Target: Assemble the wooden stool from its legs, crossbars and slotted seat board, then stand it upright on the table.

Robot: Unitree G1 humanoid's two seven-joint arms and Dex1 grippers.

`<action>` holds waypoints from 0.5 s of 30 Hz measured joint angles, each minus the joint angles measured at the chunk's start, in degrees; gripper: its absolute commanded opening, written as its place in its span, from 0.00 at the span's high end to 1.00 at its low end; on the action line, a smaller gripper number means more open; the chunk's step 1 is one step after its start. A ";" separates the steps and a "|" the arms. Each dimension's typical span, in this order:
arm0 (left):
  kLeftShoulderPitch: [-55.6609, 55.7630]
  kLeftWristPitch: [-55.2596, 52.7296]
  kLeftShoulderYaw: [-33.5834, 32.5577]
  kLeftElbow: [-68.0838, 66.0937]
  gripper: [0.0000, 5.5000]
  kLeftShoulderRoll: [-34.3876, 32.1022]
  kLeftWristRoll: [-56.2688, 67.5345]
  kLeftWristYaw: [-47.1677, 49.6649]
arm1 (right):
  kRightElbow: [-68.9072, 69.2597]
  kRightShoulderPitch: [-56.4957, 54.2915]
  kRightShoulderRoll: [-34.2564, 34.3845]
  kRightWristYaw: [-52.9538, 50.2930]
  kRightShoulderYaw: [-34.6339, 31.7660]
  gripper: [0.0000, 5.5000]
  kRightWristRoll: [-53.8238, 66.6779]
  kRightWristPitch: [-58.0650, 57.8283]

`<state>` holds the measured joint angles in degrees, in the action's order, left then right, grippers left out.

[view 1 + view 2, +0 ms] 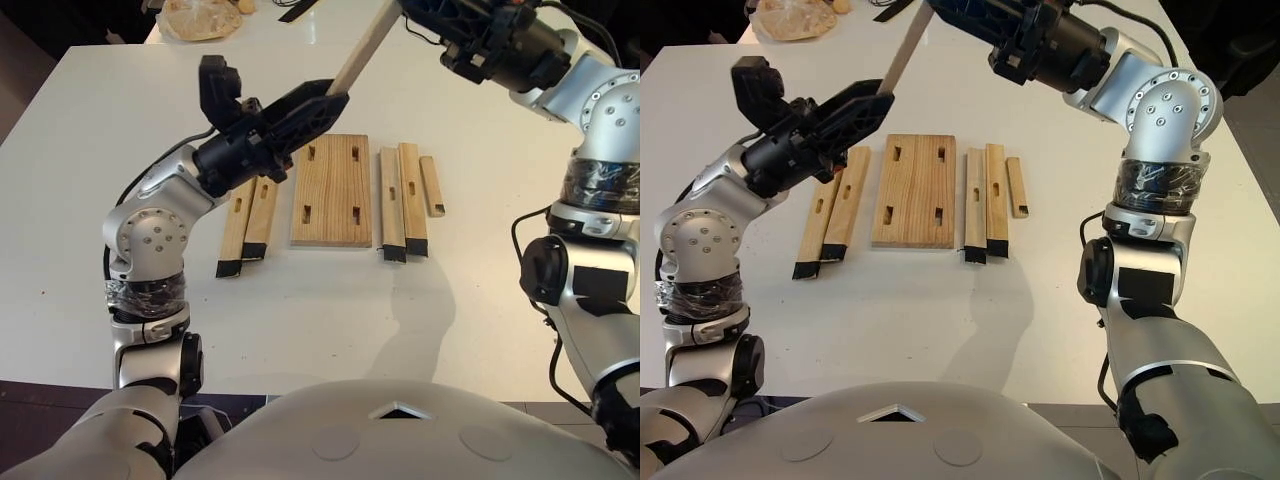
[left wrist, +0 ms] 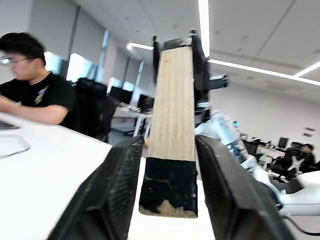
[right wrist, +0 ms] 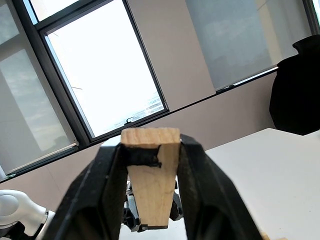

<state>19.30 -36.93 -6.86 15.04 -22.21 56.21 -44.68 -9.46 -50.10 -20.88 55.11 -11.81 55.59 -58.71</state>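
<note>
A wooden leg with a black tip slants through the air above the table's far side. My right gripper is shut on its upper end, seen close up in the right wrist view. My left gripper is closed around the black lower end, with its fingers pressing both sides. The slotted seat board lies flat mid-table. To its left lie two legs. On its right are two more legs and a short crossbar.
A crumpled bag sits at the white table's far edge. The near half of the table is bare. A person sits at a desk in the room behind, away from the parts.
</note>
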 measured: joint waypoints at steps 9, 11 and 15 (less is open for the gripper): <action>-11.83 12.34 6.38 -5.47 0.55 -8.73 -25.36 -0.44 | -3.92 1.63 -6.64 5.41 7.10 0.77 -19.56 24.21; -11.97 14.09 4.54 -6.60 0.55 -7.35 -27.25 3.87 | -8.92 2.06 -8.37 6.27 9.07 0.77 -25.66 31.46; -7.97 16.54 -0.16 -9.78 0.55 3.60 -29.93 21.74 | -16.68 3.03 -11.46 13.60 13.72 0.77 -33.88 43.35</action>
<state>11.33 -20.39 -7.02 5.26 -18.60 26.28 -22.94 -26.14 -47.07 -32.34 68.71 1.91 21.71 -15.35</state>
